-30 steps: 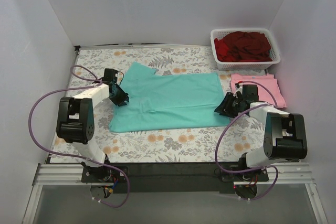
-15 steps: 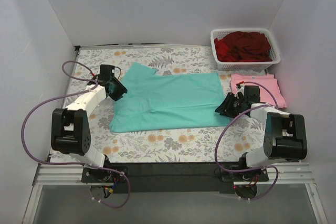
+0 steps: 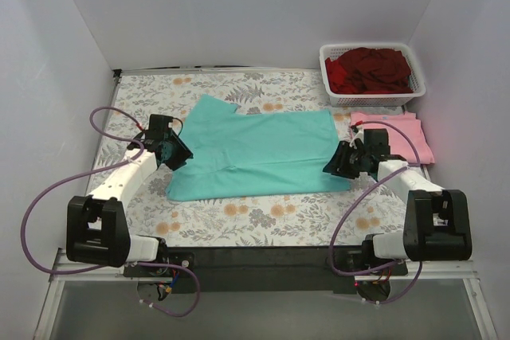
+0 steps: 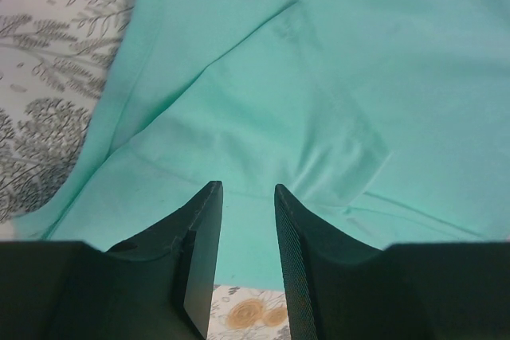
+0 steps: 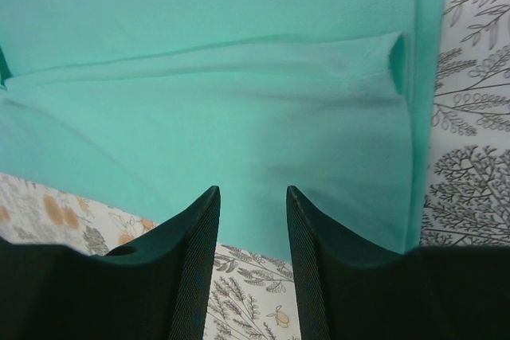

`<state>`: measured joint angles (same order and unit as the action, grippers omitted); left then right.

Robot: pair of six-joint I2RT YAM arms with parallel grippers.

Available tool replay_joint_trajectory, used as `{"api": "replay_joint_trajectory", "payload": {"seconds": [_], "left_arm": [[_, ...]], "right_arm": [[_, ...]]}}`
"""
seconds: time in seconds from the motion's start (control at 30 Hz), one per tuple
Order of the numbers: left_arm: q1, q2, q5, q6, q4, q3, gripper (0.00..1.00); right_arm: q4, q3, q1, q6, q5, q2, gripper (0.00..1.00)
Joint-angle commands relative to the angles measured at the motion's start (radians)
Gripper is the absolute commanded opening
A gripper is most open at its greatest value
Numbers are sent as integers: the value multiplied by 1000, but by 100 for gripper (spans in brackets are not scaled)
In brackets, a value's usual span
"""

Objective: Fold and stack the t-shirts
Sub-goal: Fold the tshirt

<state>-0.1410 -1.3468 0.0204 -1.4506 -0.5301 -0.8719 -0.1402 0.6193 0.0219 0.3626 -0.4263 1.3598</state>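
A teal-green t-shirt (image 3: 255,153) lies spread flat on the flowered table, one sleeve folded inward. My left gripper (image 3: 180,157) is at its left edge, open and empty; in the left wrist view its fingertips (image 4: 213,197) hover over the teal cloth (image 4: 319,77) near the folded sleeve. My right gripper (image 3: 333,166) is at the shirt's right edge, open and empty, above the cloth's (image 5: 239,101) hem (image 5: 414,157). A light pink t-shirt (image 3: 394,133) lies folded at the right. Dark red t-shirts (image 3: 370,69) fill the basket.
A white lattice basket (image 3: 416,85) stands at the back right corner. White walls enclose the table on three sides. The flowered tablecloth (image 3: 263,216) shows bare in front of the teal shirt. Purple cables loop beside both arms.
My left arm swung out leftward and its gripper rose over the shirt's left edge. My right gripper shifted slightly left toward the shirt's right hem.
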Motion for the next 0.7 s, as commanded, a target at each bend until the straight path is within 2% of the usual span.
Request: {"api": "replay_joint_trajectory", "payload": {"seconds": [0.0,0.1,0.27,0.47,0.67], "left_arm": [[-8,49,45,29,-94,39,32],[-8,51,76,38,-110,82,32],[-8,-4,113,4,-139,116,32],[-8,-66,112,-47,-189,160,32],[-2,-14,99,-89,-257,220,31]], "right_arm": [[-111,52,102,-63,139,-59,46],[-193,80,182,-74,279,-73,46],[-228,45,200,-70,369,-41,47],[-274,-23,196,-70,377,-11,49],[-386,-75,190,-21,342,-71,53]]}}
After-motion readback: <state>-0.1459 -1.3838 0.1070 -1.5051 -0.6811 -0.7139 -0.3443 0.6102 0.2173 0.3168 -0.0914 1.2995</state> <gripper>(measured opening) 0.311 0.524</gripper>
